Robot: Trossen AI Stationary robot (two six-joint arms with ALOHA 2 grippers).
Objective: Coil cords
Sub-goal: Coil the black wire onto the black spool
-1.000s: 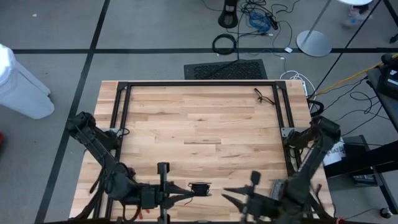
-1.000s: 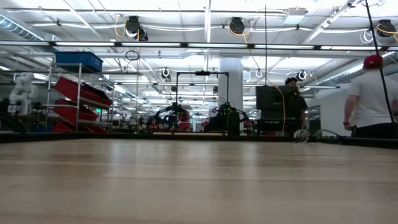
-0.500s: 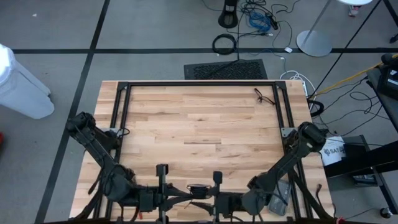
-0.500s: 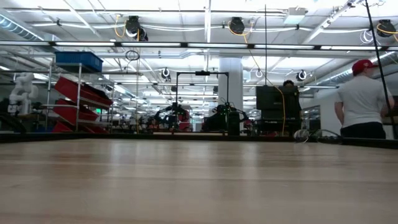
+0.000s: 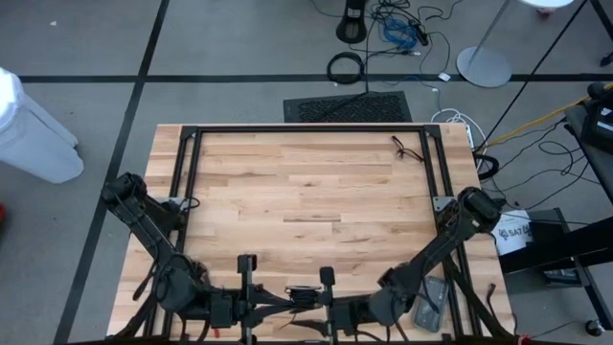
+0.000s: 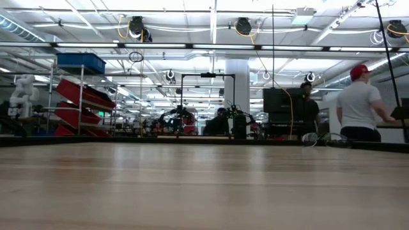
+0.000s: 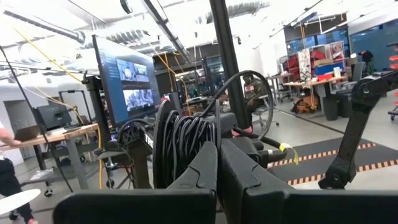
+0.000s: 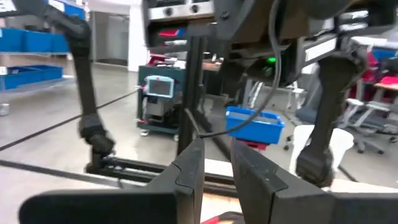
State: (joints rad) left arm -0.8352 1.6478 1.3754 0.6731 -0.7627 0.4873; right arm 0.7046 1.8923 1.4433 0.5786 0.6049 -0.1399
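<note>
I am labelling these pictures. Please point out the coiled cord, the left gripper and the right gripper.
coiled cord (image 7: pixel 186 146), left wrist view, on the black loops.
left gripper (image 7: pixel 217 163), left wrist view, between its shut fingertips.
right gripper (image 8: pixel 217 155), right wrist view, between its fingertips.

Two dark jointed arms, black cabling along links; gripper fingers matte black (angular, wedge-shaped).

Bright even overhead light, ceiling glare, blurred wrist backgrounds
</note>
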